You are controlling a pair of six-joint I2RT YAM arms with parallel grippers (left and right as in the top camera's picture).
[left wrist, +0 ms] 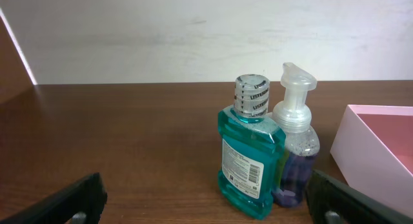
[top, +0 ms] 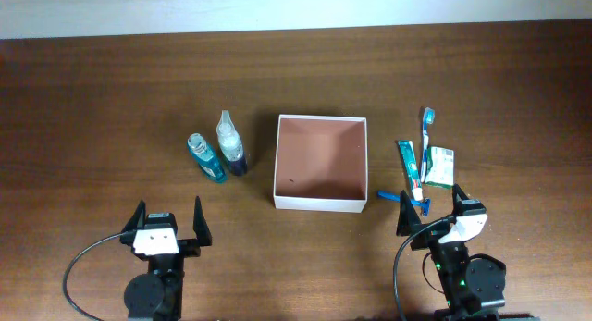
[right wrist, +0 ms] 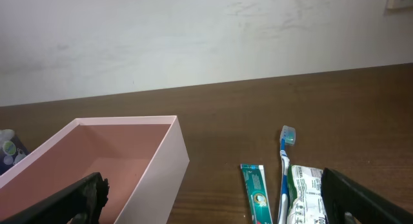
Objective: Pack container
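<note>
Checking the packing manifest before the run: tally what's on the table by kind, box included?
Plastic bottles (teal mouthwash, purple pump soap): 2
Blue toothbrush: 1
Teal-and-white toothpaste tube: 1
Green-white packet: 1
Small blue item, kind unclear: 1
White square cardboard box: 1
Total: 7

1. The grey seal band (left wrist: 251,98) around the cap of the teal mouthwash bottle (left wrist: 248,162) is showing "LISTERINE" in repeating rows, partly cut off by the curve.
2. The white label (left wrist: 244,167) on that bottle's side is carrying a barcode and fine print too small to read.
3. The toothpaste tube (right wrist: 257,193) and the green-and-white packet (right wrist: 305,195) are bearing print too small to read.
</note>
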